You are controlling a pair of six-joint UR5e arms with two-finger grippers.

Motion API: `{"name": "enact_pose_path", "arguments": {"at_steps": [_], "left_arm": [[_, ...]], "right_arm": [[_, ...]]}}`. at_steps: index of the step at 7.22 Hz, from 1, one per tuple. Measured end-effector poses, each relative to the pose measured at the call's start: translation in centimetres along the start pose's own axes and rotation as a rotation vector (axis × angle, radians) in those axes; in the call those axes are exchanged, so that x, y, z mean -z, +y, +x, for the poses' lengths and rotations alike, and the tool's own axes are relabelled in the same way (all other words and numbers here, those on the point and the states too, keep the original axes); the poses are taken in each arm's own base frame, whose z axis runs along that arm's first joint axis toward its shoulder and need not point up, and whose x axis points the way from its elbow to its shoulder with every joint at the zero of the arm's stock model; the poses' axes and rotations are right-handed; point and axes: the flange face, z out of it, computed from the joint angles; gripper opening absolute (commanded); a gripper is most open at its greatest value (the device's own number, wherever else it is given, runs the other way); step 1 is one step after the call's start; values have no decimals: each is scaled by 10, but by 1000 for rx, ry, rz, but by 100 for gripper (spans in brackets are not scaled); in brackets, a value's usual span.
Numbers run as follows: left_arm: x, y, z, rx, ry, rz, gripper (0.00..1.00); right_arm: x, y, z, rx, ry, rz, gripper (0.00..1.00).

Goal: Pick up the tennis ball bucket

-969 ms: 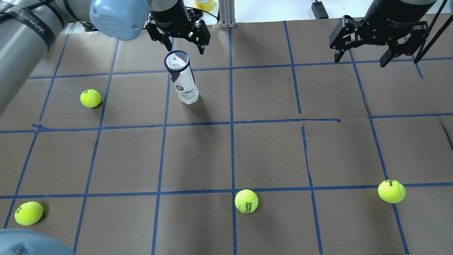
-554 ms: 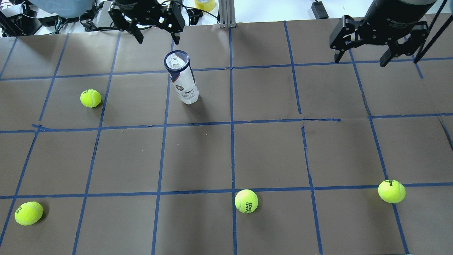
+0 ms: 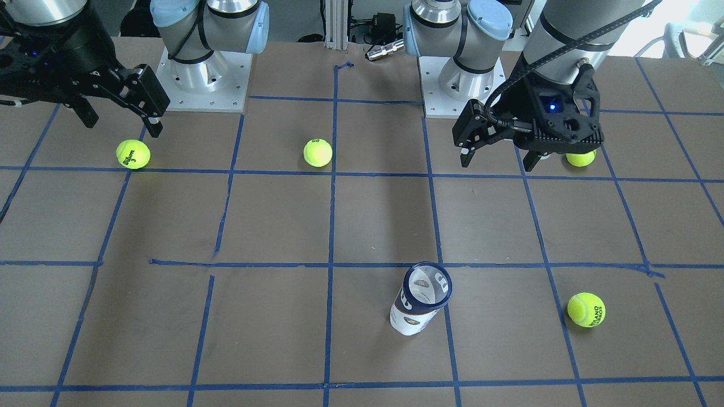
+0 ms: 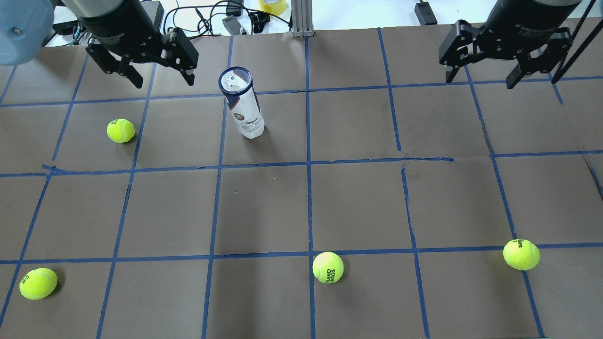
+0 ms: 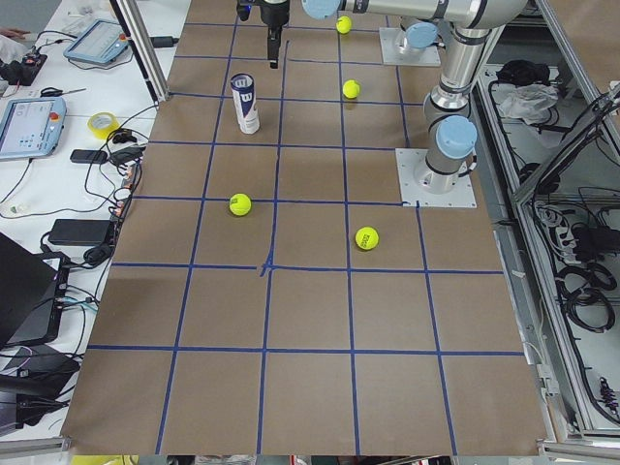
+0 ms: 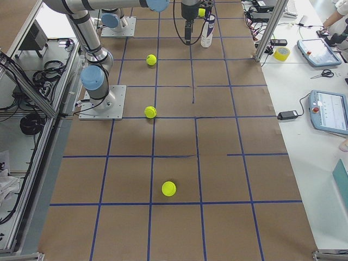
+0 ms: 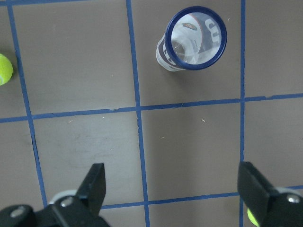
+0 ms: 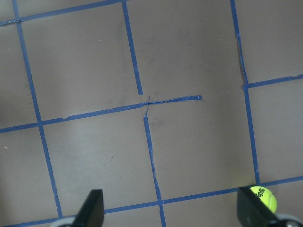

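Note:
The tennis ball bucket (image 4: 241,104) is a clear tube with a navy-and-white label and a dark rim. It stands upright on the brown table and touches nothing. It also shows in the front view (image 3: 421,299) and in the left wrist view (image 7: 191,40). My left gripper (image 4: 165,84) is open and empty. It hangs above the table, to the left of the bucket's top and apart from it, and also shows in the front view (image 3: 496,165). My right gripper (image 4: 480,82) is open and empty at the far right, well away from the bucket.
Several yellow-green tennis balls lie on the table: one left of the bucket (image 4: 120,130), one near left (image 4: 38,283), one near centre (image 4: 328,267), one near right (image 4: 521,254). An aluminium post (image 4: 299,19), a tape roll (image 4: 273,5) and cables sit at the far edge.
My left arm has swung to the left, from just behind the bucket's top to its left side. The bucket and my right arm have not moved.

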Motion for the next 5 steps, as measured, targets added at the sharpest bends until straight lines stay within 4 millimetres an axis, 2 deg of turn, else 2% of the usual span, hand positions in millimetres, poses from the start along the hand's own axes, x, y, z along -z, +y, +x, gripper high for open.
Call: {"name": "enact_pose_path", "arguments": {"at_steps": [2,5], "left_arm": [[-5,26,-10,18,-44,-10,100],[-8,40,-13,26,-46,-13,100]], "right_arm": [[0,4,-10,45,-2,-1,100],[-2,7,-21,88,-4,-6,100]]}}
